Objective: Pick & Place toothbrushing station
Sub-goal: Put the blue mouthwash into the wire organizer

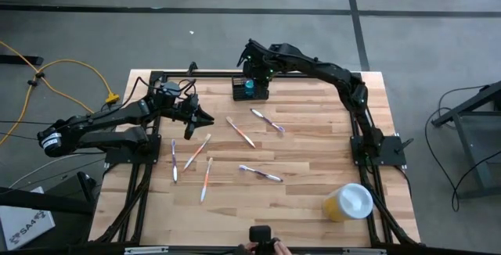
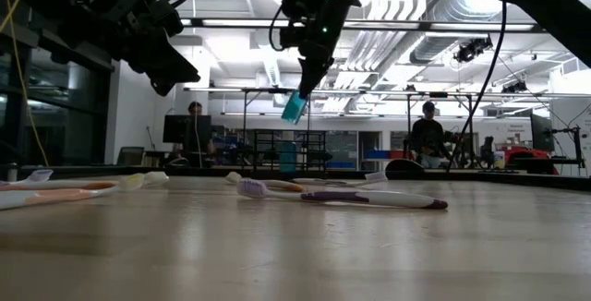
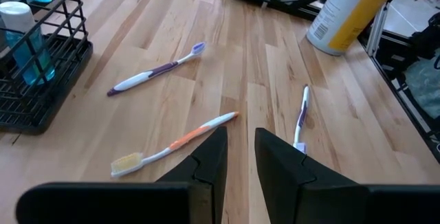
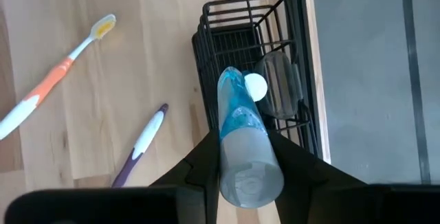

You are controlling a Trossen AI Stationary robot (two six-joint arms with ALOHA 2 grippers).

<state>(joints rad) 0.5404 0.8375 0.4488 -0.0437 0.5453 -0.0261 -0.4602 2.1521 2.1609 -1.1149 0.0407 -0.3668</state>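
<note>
The toothbrushing station, a black wire caddy (image 1: 252, 92) (image 4: 234, 31), stands at the table's far edge. A white-capped bottle (image 4: 256, 85) stands in it. My right gripper (image 1: 250, 79) (image 4: 244, 141) hangs just above it, shut on a small clear bottle of blue liquid (image 2: 295, 107). My left gripper (image 1: 205, 119) (image 3: 239, 148) stays above the table's left middle, open, with nothing between its fingers. Several toothbrushes lie flat on the wood, among them a purple one (image 1: 268, 120) and an orange one (image 1: 241, 132). My right gripper pinches the clear bottle by its two sides (image 4: 249, 159) between its two fingers, near the bottle's flat upper end. The fingers slant steeply down from above and run along the bottle. Its blue lower end (image 4: 230, 90) sticks out past the fingertips, lifted clear above the caddy.
A yellow cup with a white lid (image 1: 348, 202) stands upright at the table's near right. More toothbrushes (image 1: 197, 152) (image 1: 261, 174) are scattered over the left and middle. The black frame rail (image 1: 196, 73) runs along the far edge behind the caddy.
</note>
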